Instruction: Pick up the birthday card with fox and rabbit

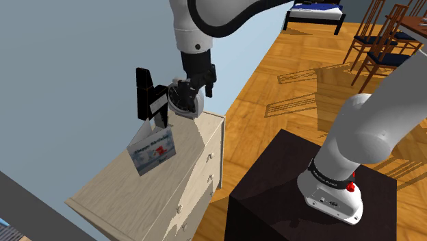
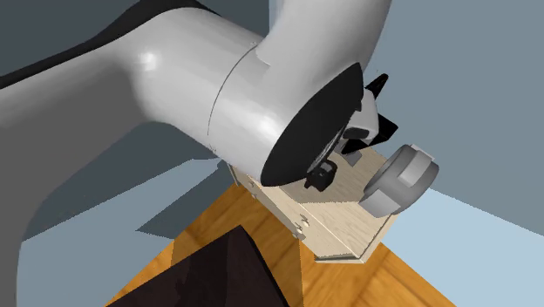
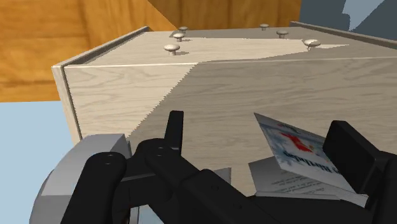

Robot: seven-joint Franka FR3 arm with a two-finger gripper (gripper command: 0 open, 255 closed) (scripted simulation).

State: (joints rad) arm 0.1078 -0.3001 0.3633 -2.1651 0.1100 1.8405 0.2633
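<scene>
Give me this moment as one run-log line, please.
pincer: open, over dresser | card: between fingers, near one, not clasped | grasp: not yet made

card (image 3: 294,147): partly behind claw (image 3: 261,121), print partly readable | dresser (image 2: 349,228): mostly in plain view

Blue-grey wall (image 1: 68,68); wood floor (image 1: 287,89); pale dresser (image 1: 185,164).

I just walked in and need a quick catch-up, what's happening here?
A white robot arm has its black gripper over a light wood dresser, at the birthday card. In the wrist view the jaws stand apart with the card between them, close against one, not clasped. Whether the card rests on the dresser top can't be told.
</scene>
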